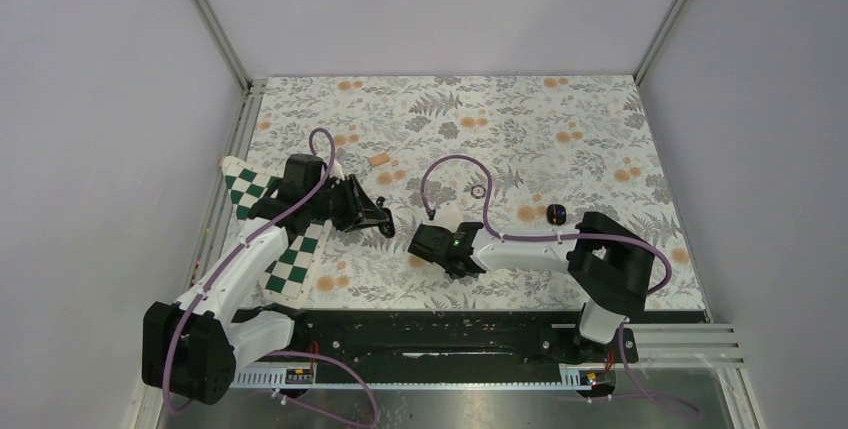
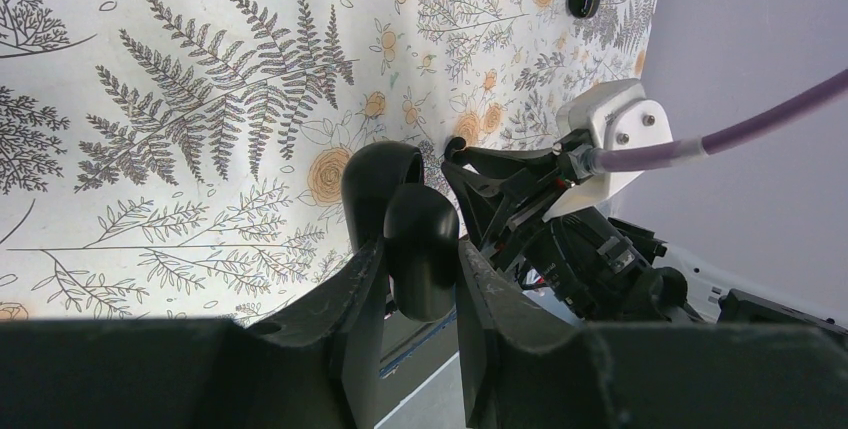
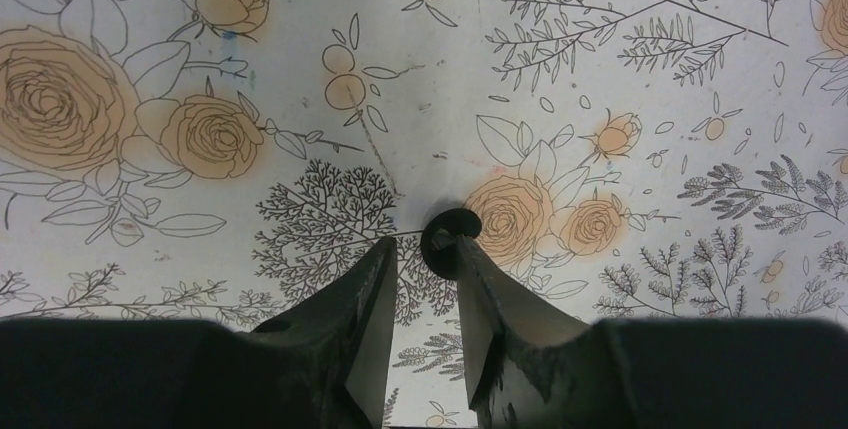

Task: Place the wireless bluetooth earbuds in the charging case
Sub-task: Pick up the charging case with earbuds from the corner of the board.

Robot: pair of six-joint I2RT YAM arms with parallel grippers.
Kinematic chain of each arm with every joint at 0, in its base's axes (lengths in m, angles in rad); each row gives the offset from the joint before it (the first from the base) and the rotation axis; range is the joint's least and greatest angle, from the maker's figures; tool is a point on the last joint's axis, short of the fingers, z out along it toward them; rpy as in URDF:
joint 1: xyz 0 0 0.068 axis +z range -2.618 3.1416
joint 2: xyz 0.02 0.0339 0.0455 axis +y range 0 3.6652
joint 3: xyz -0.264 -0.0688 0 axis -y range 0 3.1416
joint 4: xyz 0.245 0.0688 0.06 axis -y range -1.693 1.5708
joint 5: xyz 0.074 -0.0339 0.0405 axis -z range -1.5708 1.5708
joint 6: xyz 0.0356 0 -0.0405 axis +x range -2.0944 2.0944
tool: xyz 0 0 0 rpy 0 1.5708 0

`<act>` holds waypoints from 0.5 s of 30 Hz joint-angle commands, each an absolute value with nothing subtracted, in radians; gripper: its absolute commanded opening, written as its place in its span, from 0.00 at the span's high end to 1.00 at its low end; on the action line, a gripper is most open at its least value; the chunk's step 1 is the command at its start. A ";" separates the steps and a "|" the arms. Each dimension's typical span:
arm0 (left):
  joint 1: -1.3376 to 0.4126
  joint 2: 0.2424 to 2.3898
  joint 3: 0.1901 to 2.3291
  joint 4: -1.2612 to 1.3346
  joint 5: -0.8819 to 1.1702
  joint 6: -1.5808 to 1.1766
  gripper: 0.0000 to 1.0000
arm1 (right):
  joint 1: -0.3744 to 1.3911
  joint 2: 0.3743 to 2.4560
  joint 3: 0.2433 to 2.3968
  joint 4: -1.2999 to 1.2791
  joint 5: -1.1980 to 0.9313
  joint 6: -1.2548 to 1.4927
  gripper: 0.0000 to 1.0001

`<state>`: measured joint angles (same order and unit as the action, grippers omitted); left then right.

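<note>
Flowery table (image 1: 560, 119). Charging case (image 2: 422, 229) clamped in left gripper (image 2: 418, 269), lower middle, held ready. Earbud (image 3: 445, 227) touched by part-open right gripper (image 3: 420, 249), likely for pickup.

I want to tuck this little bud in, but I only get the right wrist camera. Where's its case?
Observer: The left gripper is clamped on the charging case, close by on the left of your right gripper.
Operator: Is it open?
Observer: The left wrist view shows two rounded halves, one behind the other, so it looks open.
Operator: Anything else around?
Observer: A thin dark ring lies farther back, beyond both grippers.
</note>
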<state>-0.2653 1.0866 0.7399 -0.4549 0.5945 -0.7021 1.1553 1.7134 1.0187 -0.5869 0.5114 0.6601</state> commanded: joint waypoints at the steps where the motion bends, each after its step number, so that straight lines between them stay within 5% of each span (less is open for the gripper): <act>1: -0.268 1.083 0.786 -0.431 0.583 -0.686 1.00 | 1.136 1.739 1.042 -0.570 0.524 0.659 0.65; 15: -0.268 1.097 0.784 -0.422 0.583 -0.686 1.00 | 1.118 1.747 0.999 -0.577 0.523 0.691 0.69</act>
